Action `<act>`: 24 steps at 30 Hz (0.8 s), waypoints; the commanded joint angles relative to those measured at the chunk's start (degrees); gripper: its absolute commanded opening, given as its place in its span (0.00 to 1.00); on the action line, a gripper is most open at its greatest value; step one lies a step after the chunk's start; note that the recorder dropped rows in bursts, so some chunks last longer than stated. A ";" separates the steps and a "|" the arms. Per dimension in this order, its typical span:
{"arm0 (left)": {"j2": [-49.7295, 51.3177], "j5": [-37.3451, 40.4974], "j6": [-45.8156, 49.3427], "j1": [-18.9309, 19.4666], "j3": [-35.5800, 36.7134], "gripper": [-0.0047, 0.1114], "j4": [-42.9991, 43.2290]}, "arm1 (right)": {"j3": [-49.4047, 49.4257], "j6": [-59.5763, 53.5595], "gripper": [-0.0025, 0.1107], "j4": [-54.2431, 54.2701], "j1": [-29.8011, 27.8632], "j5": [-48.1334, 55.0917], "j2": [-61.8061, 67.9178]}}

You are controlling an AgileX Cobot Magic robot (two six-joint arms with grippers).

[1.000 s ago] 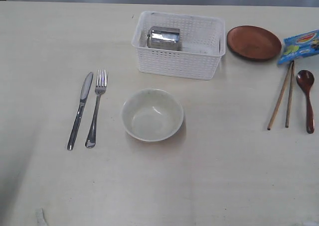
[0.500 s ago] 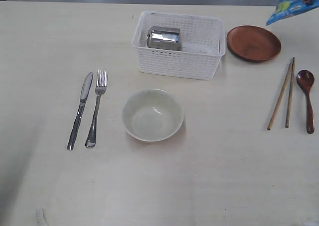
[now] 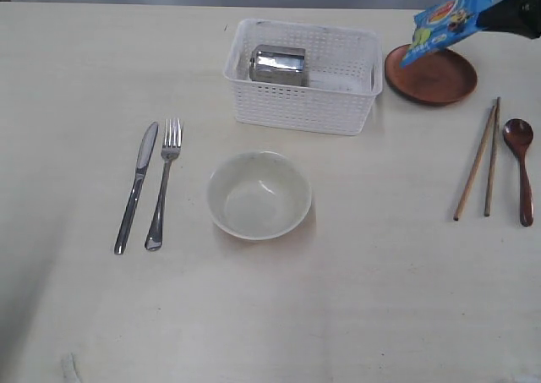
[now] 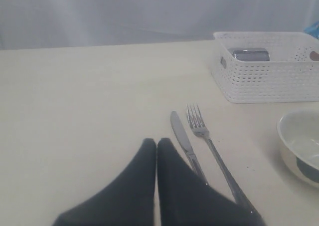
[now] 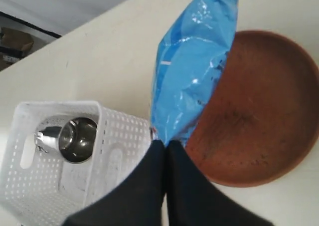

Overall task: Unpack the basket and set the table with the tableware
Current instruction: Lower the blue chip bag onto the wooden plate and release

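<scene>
Hanging above the plate, a snack packet is clamped by the right gripper; the left gripper is seen closed and empty, with the cup lying in the basket.

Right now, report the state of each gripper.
Left gripper: closed, holding nothing.
Right gripper: closed on the blue snack packet.

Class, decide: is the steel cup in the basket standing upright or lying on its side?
Lying on its side. Seen from above, the steel cup in the basket shows its curved side wall, not an open rim.
</scene>
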 commanded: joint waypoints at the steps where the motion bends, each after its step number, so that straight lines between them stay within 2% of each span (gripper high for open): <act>1: -0.19 -0.10 -0.15 -0.33 0.18 0.04 0.02 | 0.05 -1.48 0.02 0.41 0.07 2.31 4.91; 9: -0.19 -0.10 -0.15 -0.33 0.18 0.04 0.02 | 0.05 -1.48 0.02 -0.27 -0.14 1.38 7.53; 16: -0.19 -0.10 -0.15 -0.33 0.18 0.04 0.02 | 0.05 4.39 0.02 -11.77 -0.14 -0.94 6.08; 21: -0.19 -0.10 -0.15 -0.33 0.18 0.04 0.02 | 0.05 6.49 0.02 -13.70 -0.14 -1.89 5.99; 22: -0.19 -0.10 -0.15 -0.33 0.18 0.04 0.02 | 0.05 6.49 0.04 -13.59 -0.14 -2.28 5.84; 24: -0.19 -0.10 -0.15 -0.33 0.18 0.04 0.02 | 0.05 6.49 0.13 -13.48 -0.14 -3.19 5.57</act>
